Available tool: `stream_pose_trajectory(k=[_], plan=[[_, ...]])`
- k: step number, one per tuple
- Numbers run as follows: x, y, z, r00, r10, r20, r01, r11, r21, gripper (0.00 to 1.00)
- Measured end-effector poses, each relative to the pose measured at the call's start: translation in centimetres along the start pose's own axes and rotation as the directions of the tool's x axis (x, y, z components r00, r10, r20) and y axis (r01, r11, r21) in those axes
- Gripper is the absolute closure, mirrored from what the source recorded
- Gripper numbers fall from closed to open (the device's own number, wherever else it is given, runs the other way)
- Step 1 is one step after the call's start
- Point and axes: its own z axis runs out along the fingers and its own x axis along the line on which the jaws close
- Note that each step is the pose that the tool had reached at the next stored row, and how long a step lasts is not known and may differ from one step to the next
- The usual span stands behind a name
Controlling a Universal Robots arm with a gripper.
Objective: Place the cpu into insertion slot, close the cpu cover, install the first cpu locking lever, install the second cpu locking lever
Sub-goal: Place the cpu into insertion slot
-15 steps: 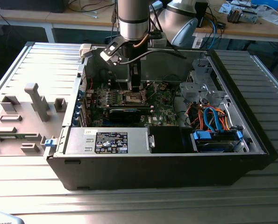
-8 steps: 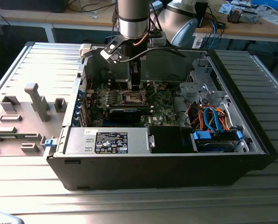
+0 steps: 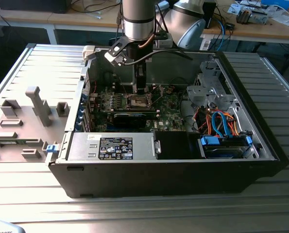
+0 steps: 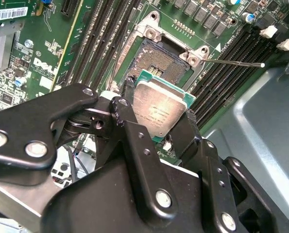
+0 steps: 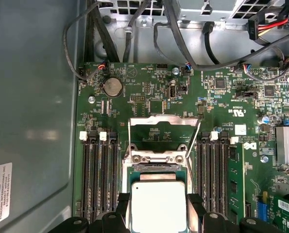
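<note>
My gripper (image 4: 159,110) is shut on the cpu (image 4: 160,104), a flat square chip with a dull silver top and a green edge. It holds the chip just above the insertion slot (image 4: 166,54), whose dark contact field lies bare inside its metal rim. In the first wrist view the cpu (image 5: 159,206) sits between the black fingers (image 5: 123,200), covering most of the slot. The cpu cover (image 5: 163,119) stands swung open beyond the slot. A thin locking lever (image 5: 195,148) stands raised beside it, and a lever rod (image 4: 237,62) sticks out from the slot's corner. In the exterior view the gripper (image 3: 141,90) hangs over the motherboard (image 3: 171,114).
Rows of long black memory slots (image 5: 99,179) flank the socket on both sides. Black cables (image 5: 183,29) run along the case wall. The open computer case (image 3: 261,131) holds a drive bay with blue and orange cables (image 3: 222,124). A grey fixture (image 3: 35,104) lies at the exterior view's left.
</note>
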Motion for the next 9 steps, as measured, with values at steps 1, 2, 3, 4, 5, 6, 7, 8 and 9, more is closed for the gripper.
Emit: stream_pose_trajectory(k=[1,2,3,4,5,6,7,8,9], plan=[[0.00,-0.01,0.06,1.0000,0.000,0.0000,0.000,1.0000,0.0000,0.45],[0.01,-0.01,0.10,1.0000,0.000,0.0000,0.000,1.0000,0.0000,0.45],[0.01,-0.01,0.12,1.0000,0.000,0.0000,0.000,1.0000,0.0000,0.45],[0.01,-0.01,0.13,1.0000,0.000,0.0000,0.000,1.0000,0.0000,0.45],[0.01,-0.01,0.16,1.0000,0.000,-0.0001,0.000,1.0000,0.0000,0.45],[0.01,-0.01,0.16,1.0000,0.000,0.0000,0.000,1.0000,0.0000,0.45],[0.03,-0.04,0.56,1.0000,0.000,0.0000,0.000,1.0000,0.0000,0.45],[0.04,-0.06,0.81,1.0000,0.000,0.0000,0.000,1.0000,0.0000,0.45],[0.04,-0.06,0.82,1.0000,0.000,0.0000,0.000,1.0000,0.0000,0.45]])
